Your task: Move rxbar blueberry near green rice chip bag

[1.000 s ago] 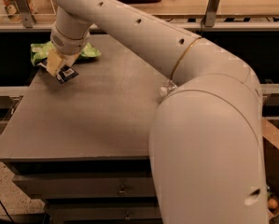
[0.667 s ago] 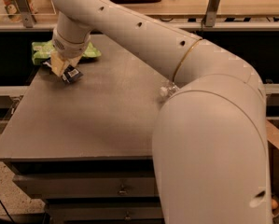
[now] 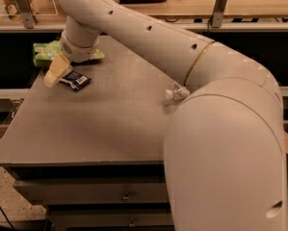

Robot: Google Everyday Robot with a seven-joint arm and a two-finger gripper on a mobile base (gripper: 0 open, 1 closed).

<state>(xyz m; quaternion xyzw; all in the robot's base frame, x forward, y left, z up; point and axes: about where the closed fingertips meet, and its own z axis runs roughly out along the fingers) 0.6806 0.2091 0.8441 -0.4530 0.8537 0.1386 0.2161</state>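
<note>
The rxbar blueberry (image 3: 76, 80) is a small dark navy wrapper with a white patch. It lies flat on the grey table (image 3: 110, 124) near the far left corner. The green rice chip bag (image 3: 46, 52) lies just behind it at the table's back left edge, partly covered by my wrist. My gripper (image 3: 56, 75) hangs low over the table, right at the bar's left end and in front of the bag. My arm's big white links fill the right side of the view.
A clear plastic water bottle (image 3: 175, 91) lies on the table at the middle right, mostly hidden behind my arm. A wooden counter (image 3: 259, 4) with posts runs along the back. Drawers (image 3: 85, 196) sit under the table's front edge.
The bar was up at the gripper's tip. It now lies flat on the table, slightly right of and below the gripper, close in front of the green bag.
</note>
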